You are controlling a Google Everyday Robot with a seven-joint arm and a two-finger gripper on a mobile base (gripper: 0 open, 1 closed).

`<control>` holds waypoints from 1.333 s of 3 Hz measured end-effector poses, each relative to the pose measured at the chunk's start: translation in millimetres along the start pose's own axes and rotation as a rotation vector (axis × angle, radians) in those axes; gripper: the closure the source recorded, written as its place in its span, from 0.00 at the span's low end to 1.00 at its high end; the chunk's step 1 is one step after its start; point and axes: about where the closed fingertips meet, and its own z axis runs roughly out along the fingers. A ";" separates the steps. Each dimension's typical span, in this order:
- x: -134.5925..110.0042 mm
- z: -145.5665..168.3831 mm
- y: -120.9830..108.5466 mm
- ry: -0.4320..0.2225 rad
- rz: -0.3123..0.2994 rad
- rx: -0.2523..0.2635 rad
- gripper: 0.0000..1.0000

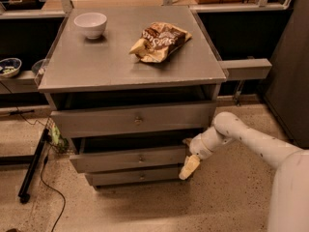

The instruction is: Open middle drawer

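The hand (189, 167) hangs low at the right side of the cabinet, pointing down toward the floor, with its pale yellow tip just beside the right end of the middle drawer (126, 159). The hand is spread open, but I cannot tell if it touches the drawer front. The white arm (251, 141) comes in from the lower right corner and bends at the wrist just above the hand.

The middle drawer is the second of three grey fronts and has a small round knob (141, 158) at its centre. Its front stands a little more forward than the bottom drawer (137, 177) under it, and there is a dark gap above it. The top drawer (130, 120), the tallest one, sits above that gap.

On the grey worktop (101, 62) a white bowl (91, 24) stands near the back left corner, and a crumpled snack bag (160, 41) lies well apart from it, toward the back right. A black cable (42, 175) lies on the speckled floor (222, 202) at the left.
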 end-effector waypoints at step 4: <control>-8.8 2.9 0.4 0.059 0.001 0.090 0.00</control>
